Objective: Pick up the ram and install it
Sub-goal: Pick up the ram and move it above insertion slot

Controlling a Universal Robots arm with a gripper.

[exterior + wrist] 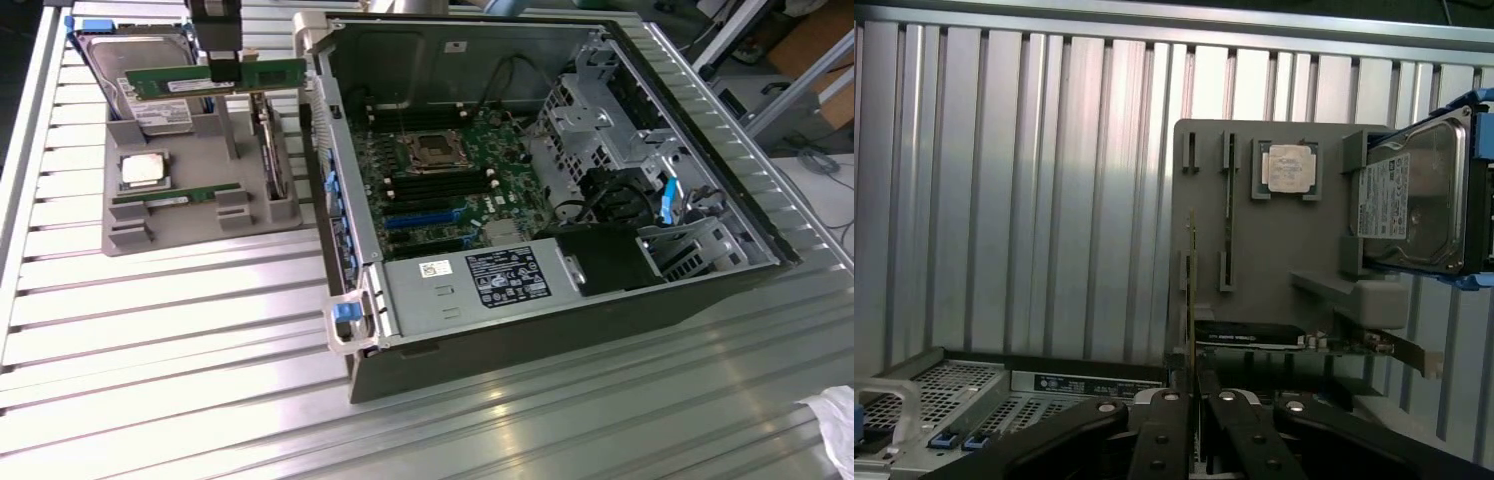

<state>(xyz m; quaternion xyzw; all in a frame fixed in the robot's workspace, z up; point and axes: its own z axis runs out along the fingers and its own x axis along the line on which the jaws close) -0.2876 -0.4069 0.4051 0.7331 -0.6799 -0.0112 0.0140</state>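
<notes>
1. The gripper (pixel 222 62) is clamping shut on the ram (pixel 167 85), gripping it near its middle. The stick is hanging level above the grey tray (pixel 174 225), at 11 o'clock in the exterior view.
2. The grip is looking narrow against the stick's length, so a quick swing is risking a tilt or a slip.
3. The case (pixel 561 340) is lying open at the tray's 3 o'clock. Its near wall is standing between the ram and the board (pixel 461 205), so a low crossing is risking a knock on that rim.
4. The black slots (pixel 434 188) are sitting close by the CPU socket, with cables hanging at their 2 o'clock. A stick arriving skewed is risking a jam or bent contacts.
5. On the tray, the second stick (pixel 174 196), the CPU (pixel 143 170) and the drive (pixel 127 55) are sitting under or near the held ram, so a drop is likely landing on them.
6. Everything is resting on the ribbed surface (pixel 160 340).
</notes>
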